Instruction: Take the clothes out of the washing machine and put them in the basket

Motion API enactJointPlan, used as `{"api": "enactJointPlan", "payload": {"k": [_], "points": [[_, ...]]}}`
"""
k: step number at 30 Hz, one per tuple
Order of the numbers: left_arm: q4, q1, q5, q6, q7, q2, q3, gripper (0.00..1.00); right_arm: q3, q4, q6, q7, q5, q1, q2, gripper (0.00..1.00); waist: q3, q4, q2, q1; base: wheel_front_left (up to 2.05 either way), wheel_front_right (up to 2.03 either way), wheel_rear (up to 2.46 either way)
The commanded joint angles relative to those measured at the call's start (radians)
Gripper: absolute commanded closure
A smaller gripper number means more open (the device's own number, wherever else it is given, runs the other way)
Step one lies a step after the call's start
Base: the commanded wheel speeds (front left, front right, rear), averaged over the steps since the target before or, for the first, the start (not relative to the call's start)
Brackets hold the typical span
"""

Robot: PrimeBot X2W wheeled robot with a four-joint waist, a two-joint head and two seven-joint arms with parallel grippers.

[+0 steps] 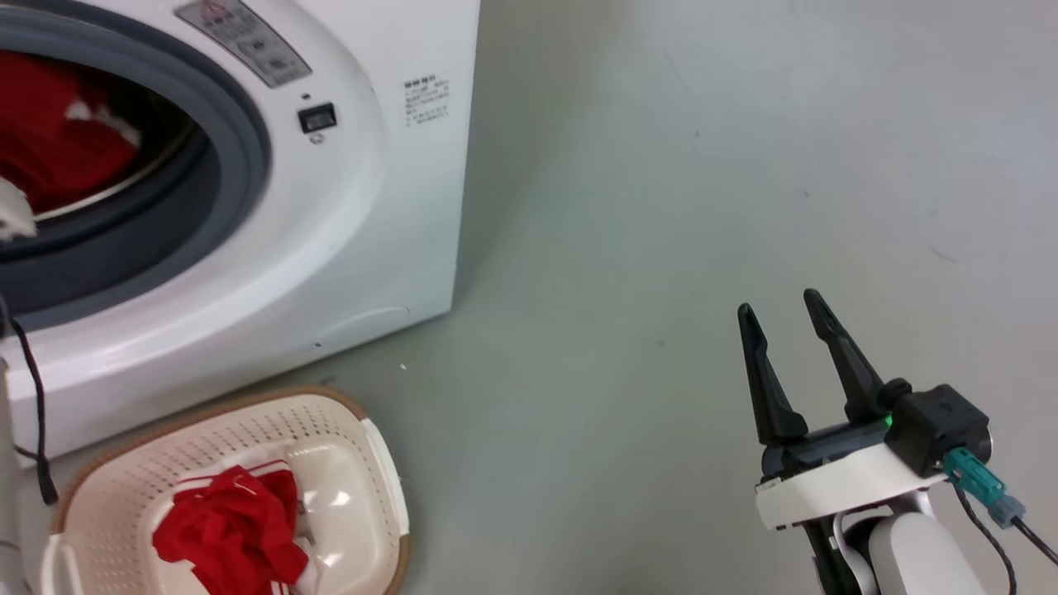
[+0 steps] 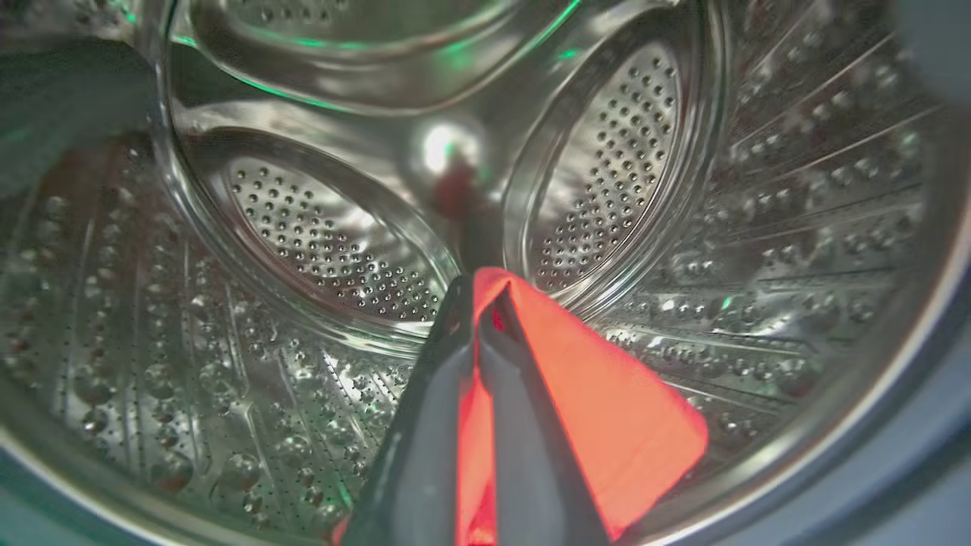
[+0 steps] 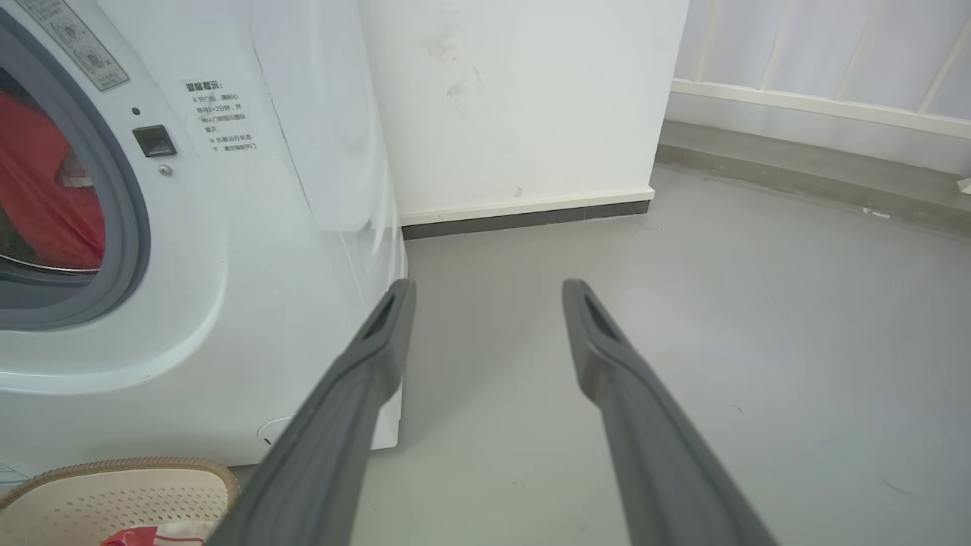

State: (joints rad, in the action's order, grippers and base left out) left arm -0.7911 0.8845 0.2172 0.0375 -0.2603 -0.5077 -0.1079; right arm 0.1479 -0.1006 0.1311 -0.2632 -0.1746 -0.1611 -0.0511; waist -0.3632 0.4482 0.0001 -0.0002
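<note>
Grey floor: left fingers pinch one red garment, right fingers apart, empty.

Laundry corner: washing machine, basket

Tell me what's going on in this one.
The left gripper is inside the drum of the washing machine, shut on red clothes. One red garment already lies in the basket, which sits on the floor before the machine. The right gripper hangs open above the floor, holding nothing.
</note>
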Motion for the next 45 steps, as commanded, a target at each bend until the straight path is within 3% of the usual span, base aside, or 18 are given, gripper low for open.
{"api": "enactJointPlan", "payload": {"k": [1, 9, 16, 34, 40, 45], "points": [[0.037, -0.052, 0.004, 0.005, -0.007, 0.017, -0.009, 1.0, -0.005, -0.003, -0.001, 0.0, 0.012, 0.021, 0.001, 0.0, 0.069, -0.036, -0.0001, 0.0002, 0.0, 0.0, 0.0], [0.222, -0.234, 0.026, 0.008, -0.006, 0.116, -0.008, 1.0, -0.034, 0.023, -0.001, 0.025, 0.038, 0.077, 0.002, 0.0, 0.178, -0.111, -0.0001, 0.0002, 0.0, 0.0, 0.0], [0.373, -0.331, 0.042, 0.007, 0.046, 0.149, 0.008, 1.0, -0.045, 0.055, -0.001, 0.054, 0.059, 0.115, 0.002, 0.0, 0.237, -0.162, -0.0001, 0.0002, 0.0, 0.0, 0.0], [1.017, -0.703, 0.061, -0.1, 0.272, 0.254, 0.047, 1.0, -0.064, 0.117, -0.001, 0.096, 0.072, 0.179, 0.002, 0.0, 0.288, -0.28, -0.0001, 0.0002, 0.0, 0.0, 0.0], [1.083, -0.8, 0.074, -0.108, 0.292, 0.292, 0.089, 1.0, -0.062, 0.134, -0.001, 0.107, 0.077, 0.179, 0.002, 0.0, 0.277, -0.303, -0.0001, 0.0002, 0.0, 0.0, 0.0], [1.046, -0.861, 0.093, -0.103, 0.29, 0.328, 0.126, 1.0, -0.055, 0.145, -0.001, 0.113, 0.082, 0.166, 0.002, 0.0, 0.26, -0.301, -0.0001, 0.0002, 0.0, 0.0, 0.0]]}}
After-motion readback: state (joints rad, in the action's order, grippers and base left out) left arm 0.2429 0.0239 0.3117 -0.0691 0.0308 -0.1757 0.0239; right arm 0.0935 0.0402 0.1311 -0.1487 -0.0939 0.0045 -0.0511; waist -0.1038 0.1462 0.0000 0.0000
